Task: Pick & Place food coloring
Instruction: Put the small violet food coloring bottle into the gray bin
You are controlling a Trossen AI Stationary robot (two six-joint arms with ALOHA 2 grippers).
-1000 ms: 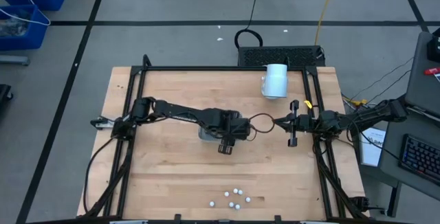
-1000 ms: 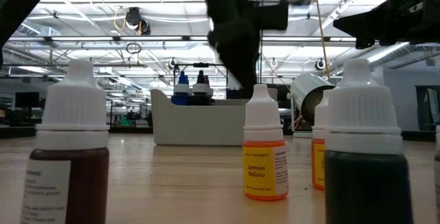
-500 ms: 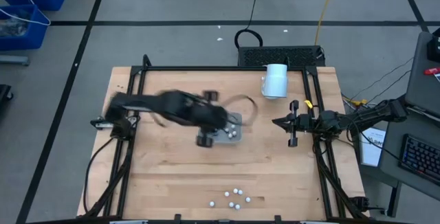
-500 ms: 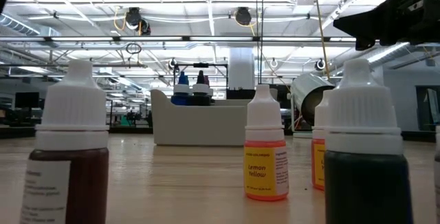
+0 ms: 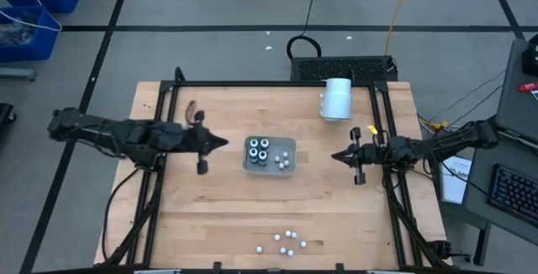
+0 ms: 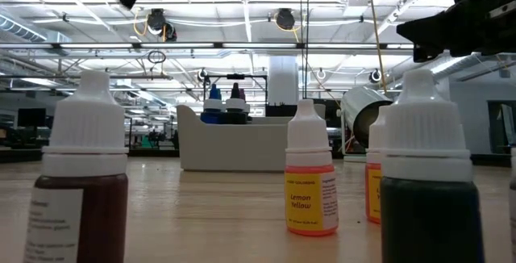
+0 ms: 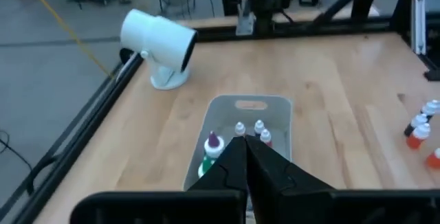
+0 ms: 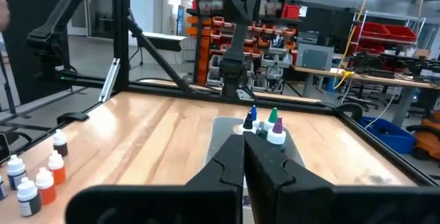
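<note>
High view: food coloring bottles [image 5: 260, 150] stand upright, caps up, inside the grey tray [image 5: 288, 165] at table centre; a second cluster [image 5: 287, 241] stands near the front edge. Only the low view shows that cluster's labels, one reading lemon yellow [image 6: 310, 181]. Left gripper [image 5: 220, 142] and right gripper [image 5: 334, 155] flank the tray, jaws together, holding nothing.

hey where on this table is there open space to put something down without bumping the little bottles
Bare wood lies between the tray and the loose bottles near the front edge, and across the back, left of the white cylinder. Crowded: the tray itself and that front bottle cluster. The left gripper and right gripper flank the tray.
</note>
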